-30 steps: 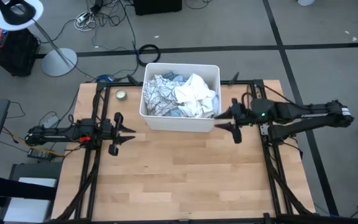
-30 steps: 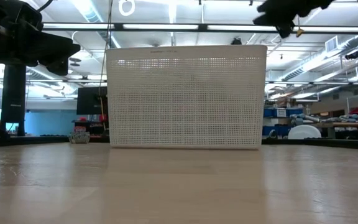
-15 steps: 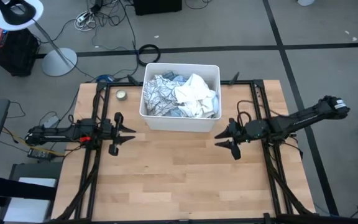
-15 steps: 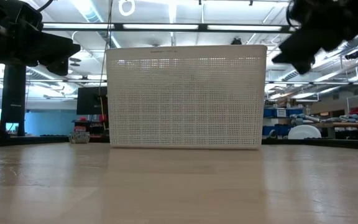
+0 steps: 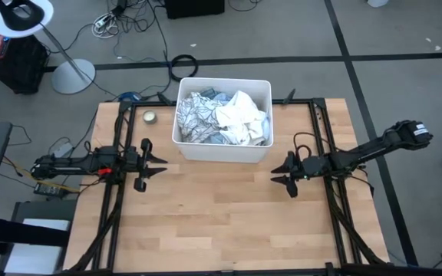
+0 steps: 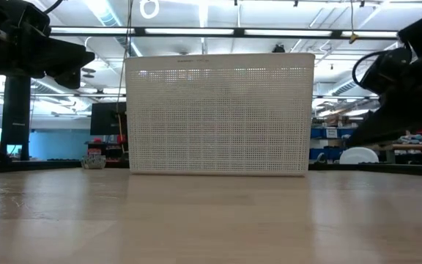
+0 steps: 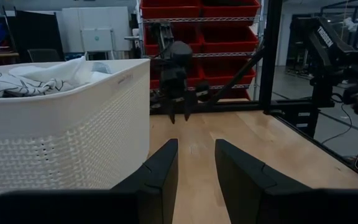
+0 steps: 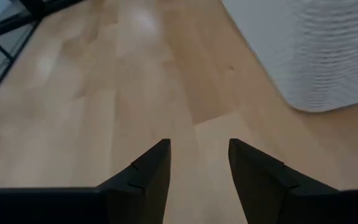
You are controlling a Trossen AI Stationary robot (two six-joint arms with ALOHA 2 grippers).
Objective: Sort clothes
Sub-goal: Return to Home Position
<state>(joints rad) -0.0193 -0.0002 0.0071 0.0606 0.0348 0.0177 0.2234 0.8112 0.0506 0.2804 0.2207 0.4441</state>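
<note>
The clothes [image 5: 222, 119] lie heaped in a white perforated tub [image 5: 185, 146] at the table's far middle: a white-grey patterned top [image 5: 196, 115], a crumpled white garment [image 5: 240, 116] and a bit of light blue [image 5: 219, 96]. They also show over the tub's rim in the left wrist view [image 7: 23, 78]. My left gripper [image 5: 159, 163] is open and empty, left of the tub. My right gripper [image 5: 277, 173] is open and empty, low over the table, right of the tub's near corner.
A small round tin [image 5: 150, 116] sits at the table's far left. The tub's wall [image 6: 218, 114] fills the middle of the low view. Bare wood [image 5: 221, 215] stretches across the near half of the table. Black frame rails [image 5: 336, 222] run along both sides.
My right gripper has come down from beside the tub's right rim and moved toward the table's near edge, now low over the wood with its fingers tipped more steeply down. My left gripper has kept still. The clothes have not moved.
</note>
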